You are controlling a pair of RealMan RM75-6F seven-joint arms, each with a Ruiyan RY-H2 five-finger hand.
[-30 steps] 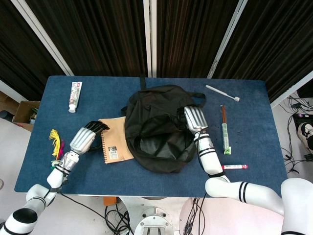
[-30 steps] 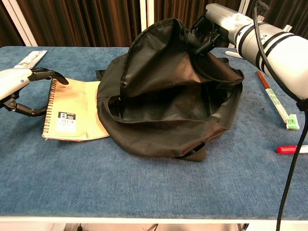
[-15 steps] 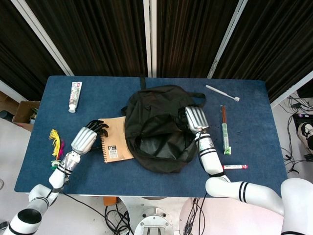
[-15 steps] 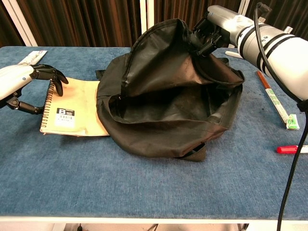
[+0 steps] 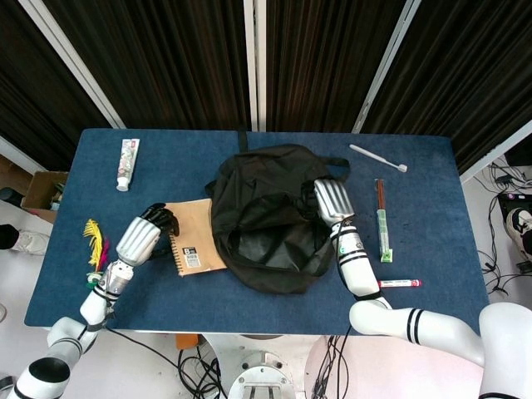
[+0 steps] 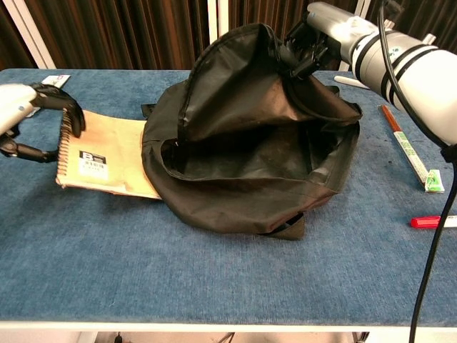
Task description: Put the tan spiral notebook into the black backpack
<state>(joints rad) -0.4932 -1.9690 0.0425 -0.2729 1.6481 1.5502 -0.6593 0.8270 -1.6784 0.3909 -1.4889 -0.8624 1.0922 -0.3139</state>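
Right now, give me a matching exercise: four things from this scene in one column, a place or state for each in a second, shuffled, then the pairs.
Things:
1. notebook
2. backpack
3. toothpaste
4. red pen

Places or states:
A. lies at the table's far left
B. gripped at its spiral edge by the left hand
C. lies near the right arm's elbow
D. flap held up by the right hand

Pairs: 1-B, 2-D, 3-A, 4-C
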